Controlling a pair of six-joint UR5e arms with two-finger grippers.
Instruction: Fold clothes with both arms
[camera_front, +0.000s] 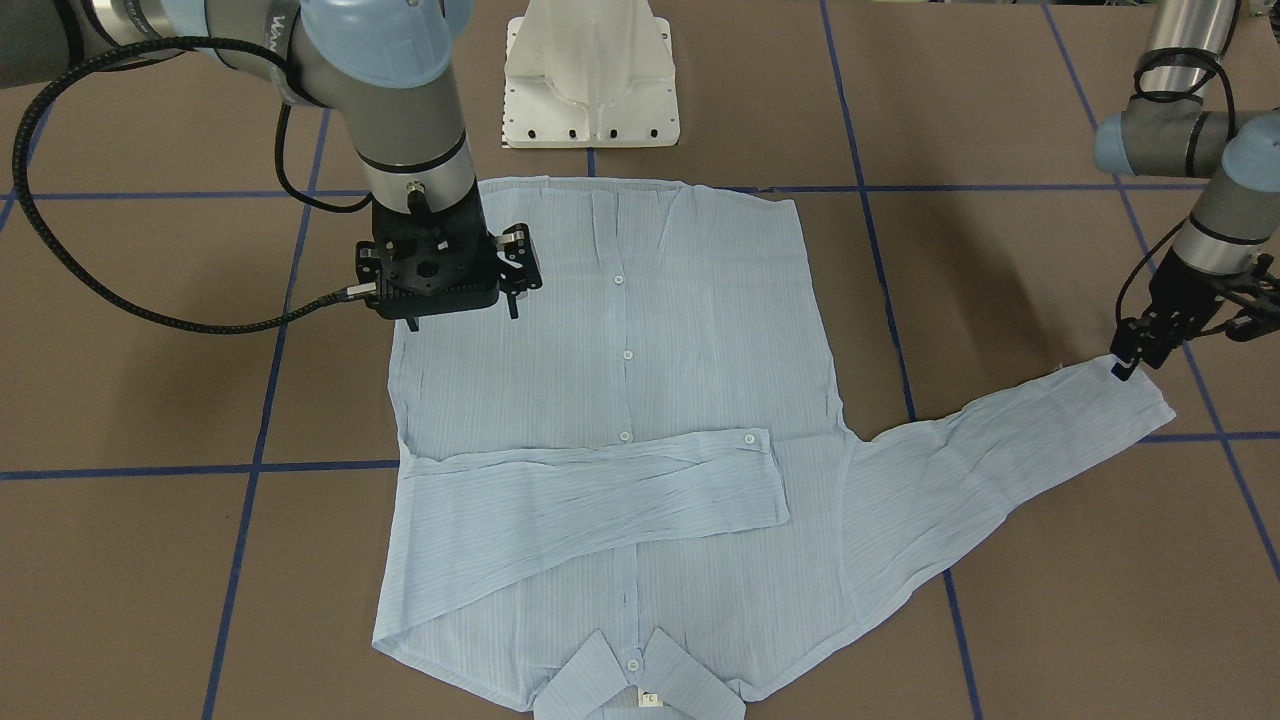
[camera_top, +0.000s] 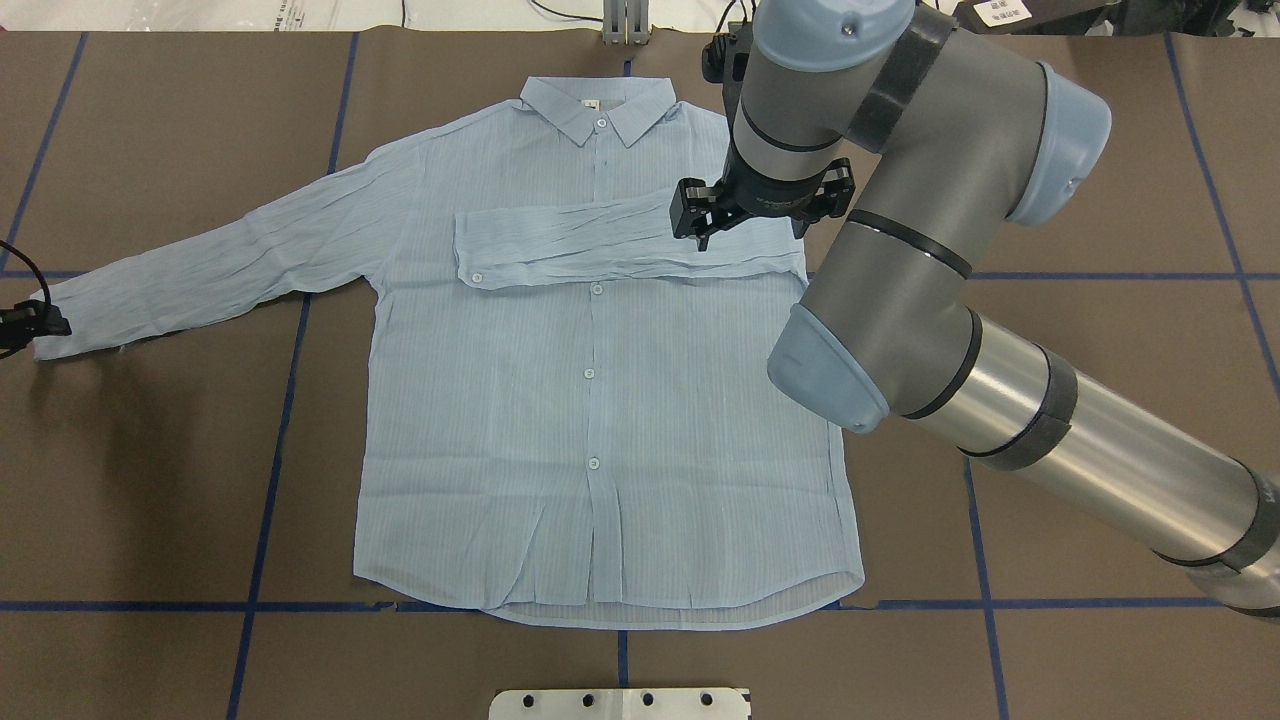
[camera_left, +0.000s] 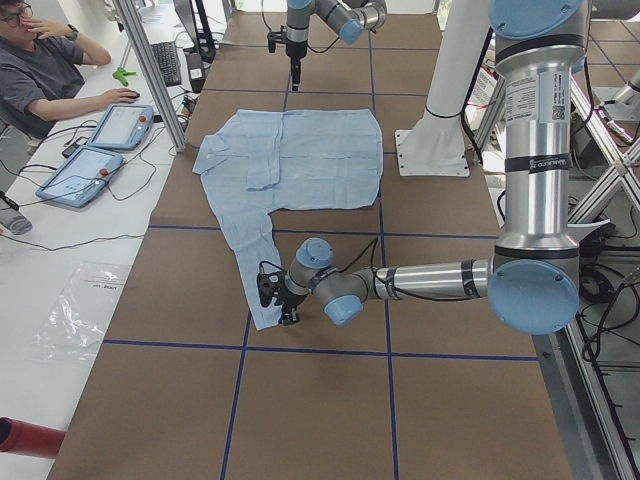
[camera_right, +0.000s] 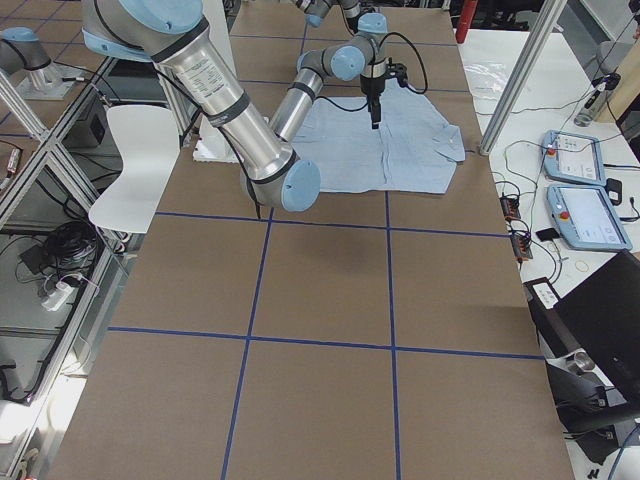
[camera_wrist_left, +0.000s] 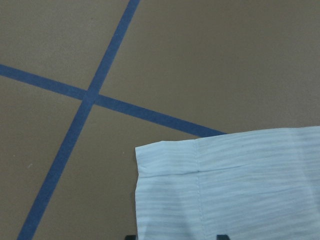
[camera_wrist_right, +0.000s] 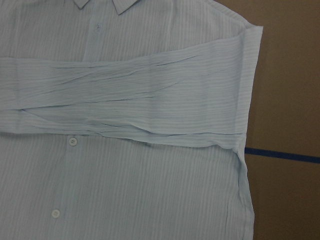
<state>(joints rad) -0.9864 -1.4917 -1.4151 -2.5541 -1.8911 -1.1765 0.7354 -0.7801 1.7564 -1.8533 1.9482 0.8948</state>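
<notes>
The shirt (camera_top: 590, 420) is being held up flat by the table (camera_top: 150, 480), buttons up, hem nearest the robot. Off to one side, the long sleeve's cuff (camera_wrist_left: 225, 190) is being straddled by the left fingers (camera_front: 1124, 362), set apart. Farther on, the folded sleeve (camera_top: 560, 245) is being hovered over by the right fingers (camera_top: 700, 235), wide and empty, near the collar (camera_top: 600, 105).

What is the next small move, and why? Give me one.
Probably close the left gripper on the cuff of the outstretched sleeve. The other sleeve already lies folded across the chest, this one lies out flat, and the left wrist view shows the cuff between the parted jaws.
</notes>
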